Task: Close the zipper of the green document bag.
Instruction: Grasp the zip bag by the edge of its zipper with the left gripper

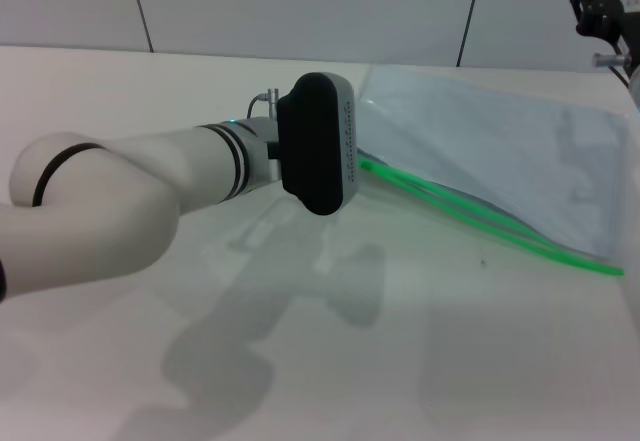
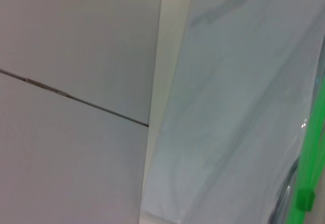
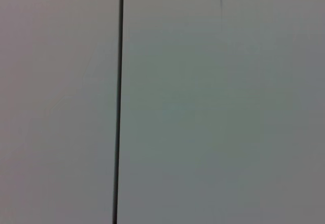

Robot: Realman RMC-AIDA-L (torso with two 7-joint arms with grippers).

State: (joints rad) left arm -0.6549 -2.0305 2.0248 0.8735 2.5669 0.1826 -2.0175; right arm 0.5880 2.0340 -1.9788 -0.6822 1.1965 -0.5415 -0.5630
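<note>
The green document bag lies flat on the table at the right, pale blue-grey and translucent. Its zipper runs along the near long edge as two bright green strips with a narrow gap between them. My left arm reaches in from the left, and its black wrist housing stands at the bag's left end, hiding the left gripper. The left wrist view looks close onto the bag, with the zipper and a small green tab at its edge. My right gripper hangs at the far right, above the table's back.
The pale table stretches in front of the bag, with the left arm's shadow on it. A light panelled wall stands behind the table. The right wrist view shows only wall panels with one dark seam.
</note>
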